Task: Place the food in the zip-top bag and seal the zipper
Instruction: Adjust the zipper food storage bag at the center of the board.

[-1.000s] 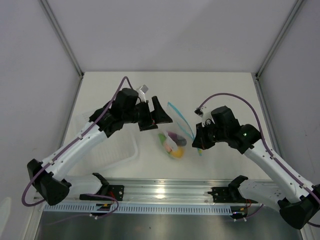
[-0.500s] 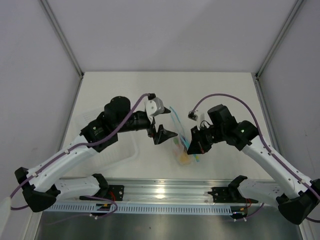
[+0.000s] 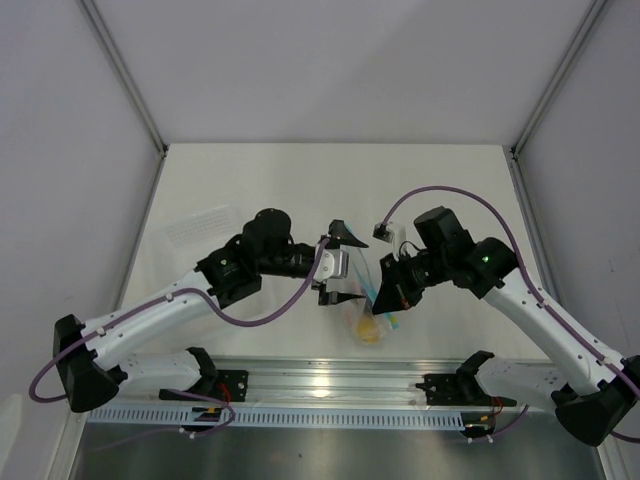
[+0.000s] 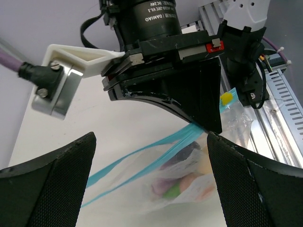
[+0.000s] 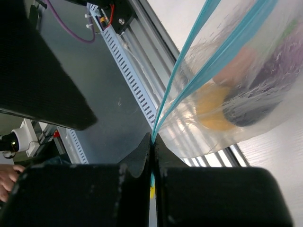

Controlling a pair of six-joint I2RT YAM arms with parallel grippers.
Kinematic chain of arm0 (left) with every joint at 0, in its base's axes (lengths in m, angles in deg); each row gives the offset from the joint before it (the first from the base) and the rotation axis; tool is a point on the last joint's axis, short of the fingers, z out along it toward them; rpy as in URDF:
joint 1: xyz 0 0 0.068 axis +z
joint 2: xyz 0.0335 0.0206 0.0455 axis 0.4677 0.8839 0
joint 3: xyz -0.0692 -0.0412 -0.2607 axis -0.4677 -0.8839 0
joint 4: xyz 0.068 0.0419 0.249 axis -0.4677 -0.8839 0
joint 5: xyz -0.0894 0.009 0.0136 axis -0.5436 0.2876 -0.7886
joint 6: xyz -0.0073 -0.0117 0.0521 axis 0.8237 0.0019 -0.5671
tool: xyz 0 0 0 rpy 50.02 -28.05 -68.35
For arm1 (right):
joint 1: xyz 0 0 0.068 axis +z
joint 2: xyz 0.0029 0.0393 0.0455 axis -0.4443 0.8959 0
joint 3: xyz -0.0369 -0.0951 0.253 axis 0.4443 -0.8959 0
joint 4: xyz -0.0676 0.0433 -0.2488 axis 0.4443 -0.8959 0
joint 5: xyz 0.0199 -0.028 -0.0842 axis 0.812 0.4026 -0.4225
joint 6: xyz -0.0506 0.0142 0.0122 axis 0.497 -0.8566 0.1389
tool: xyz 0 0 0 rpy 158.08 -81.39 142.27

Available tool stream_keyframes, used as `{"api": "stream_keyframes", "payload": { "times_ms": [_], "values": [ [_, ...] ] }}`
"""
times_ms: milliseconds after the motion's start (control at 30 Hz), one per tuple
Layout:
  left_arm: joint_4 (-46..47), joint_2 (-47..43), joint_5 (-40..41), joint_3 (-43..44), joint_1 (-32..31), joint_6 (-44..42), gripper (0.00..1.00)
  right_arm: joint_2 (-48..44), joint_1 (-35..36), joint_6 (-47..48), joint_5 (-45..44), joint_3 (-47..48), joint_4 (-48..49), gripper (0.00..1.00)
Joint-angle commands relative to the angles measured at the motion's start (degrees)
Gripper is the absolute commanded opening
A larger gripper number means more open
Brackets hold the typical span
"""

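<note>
While right gripper (image 5: 152, 138) clamps zipper (image 5: 236, 52) end | zip-top bag (image 4: 137, 187) just ahead of wide-apart left gripper (image 4: 150, 142)

The left arm (image 3: 150, 310) and the right arm (image 3: 545, 315) have white links, black joints and a looping purple cable (image 3: 450, 192), the right arm showing a green light (image 3: 487, 257), white lettering on its black motor (image 4: 151, 19), a red tag (image 4: 214, 46) and a screwed white bracket (image 4: 80, 54), while the left gripper (image 4: 150, 142) has black, grainy fingers (image 4: 47, 179).
</note>
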Motion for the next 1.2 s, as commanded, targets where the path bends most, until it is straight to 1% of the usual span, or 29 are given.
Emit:
{"api": "stream_keyframes", "payload": {
  "times_ms": [0, 100, 167, 300, 367, 400, 467, 500, 533, 567, 600, 667, 700, 733, 767, 867, 900, 933, 967, 1000, 1033, 1067, 1100, 1167],
  "values": [
    [3.7, 1.6, -5.5, 0.8, -1.0, -4.1, 1.00, -0.3, 0.9, -0.8, 2.8, 2.6, -0.2, 0.00],
    [1.5, 3.6, -8.2, 2.2, -1.2, -4.8, 1.00, -0.2, 1.1, -0.8, 2.6, 2.8, -0.5, 0.00],
    [-2.2, 5.2, -10.9, 2.9, -1.2, -6.4, 1.00, -0.3, 1.1, -0.9, 2.2, 2.9, -0.4, 0.00],
    [-9.9, 8.0, -13.0, 6.2, -1.2, -9.2, 0.97, -0.5, 1.2, -0.9, 2.0, 3.6, -0.9, 0.00],
    [-14.6, 9.3, -12.6, 7.4, -1.2, -10.2, 0.92, -0.6, 1.2, -0.6, 1.7, 3.7, -1.3, 0.00],
    [-15.9, 9.5, -12.4, 7.7, -1.2, -10.6, 0.91, -0.6, 1.2, -0.5, 1.4, 3.8, -1.4, 0.00],
    [-16.0, 8.9, -11.4, 6.7, -1.2, -9.7, 0.86, -0.6, 1.2, -0.4, 1.7, 3.9, -1.4, 0.00],
    [-15.5, 8.6, -10.3, 5.7, -1.2, -9.4, 0.80, -0.7, 1.3, -0.4, 1.8, 3.9, -1.4, 0.00],
    [-15.0, 8.2, -9.0, 5.3, -1.2, -8.8, 0.63, -0.7, 1.2, -0.4, 1.8, 3.8, -1.3, 0.00],
    [-14.8, 7.6, -7.8, 4.6, -1.2, -8.2, 0.57, -0.6, 1.2, -0.3, 1.8, 3.7, -1.1, 0.00],
    [-14.9, 7.4, -5.7, 4.0, -1.2, -8.0, 0.49, -0.7, 1.2, -0.2, 1.8, 3.7, -1.2, 0.00],
    [-14.5, 6.8, -2.9, 3.7, -1.2, -6.5, 0.39, -0.5, 1.3, 0.0, 2.1, 3.5, -1.2, 0.00],
    [-14.5, 6.6, -1.1, 3.4, -1.2, -5.9, 0.33, -0.5, 1.3, 0.2, 2.1, 3.5, -1.2, 0.00],
    [-14.2, 6.5, -0.1, 3.4, -1.2, -5.4, 0.09, -0.3, 1.3, 0.4, 2.5, 3.4, -1.4, 0.00],
    [-14.0, 6.4, 0.9, 3.5, -1.2, -4.0, 0.01, -0.1, 1.3, 0.6, 2.5, 3.4, -1.4, 0.00],
    [-14.6, 6.2, 2.5, 3.9, -1.2, -2.0, 0.01, 0.4, 1.3, 1.4, 2.4, 3.4, -1.8, 0.01],
    [-14.9, 6.3, 2.8, 4.5, -1.3, -1.7, 0.01, 0.6, 1.3, 1.7, 2.0, 3.4, -1.8, 0.05],
    [-15.9, 6.4, 3.3, 4.5, -1.3, -0.8, 0.01, 0.8, 1.2, 1.6, 0.3, 3.5, -1.9, 0.18],
    [-16.6, 6.6, 4.1, 5.6, -1.3, -0.1, 0.00, 0.9, 1.2, 1.3, -1.2, 3.6, -2.0, 0.28],
    [-19.0, 7.2, 4.9, 6.2, -1.2, 1.2, 0.01, 1.0, 1.1, 0.6, -2.6, 3.9, -2.1, 0.43],
    [-19.8, 7.7, 5.8, 7.8, -1.3, 2.6, 0.01, 1.0, 0.7, -0.2, -4.7, 4.0, -2.7, 0.48],
    [-20.4, 8.0, 7.2, 8.4, -1.2, 4.5, 0.01, 0.8, 0.3, -0.8, -5.8, 3.9, -2.7, 0.51],
    [-21.3, 9.0, 8.2, 9.0, -1.2, 7.7, 0.01, 0.4, 0.0, -1.2, -6.8, 3.6, -2.5, 0.57],
    [-24.2, 10.0, 10.6, 11.4, -1.2, 10.8, 0.01, -1.4, -1.6, -2.4, -9.3, 1.2, -0.8, 0.58]
  ]
}}
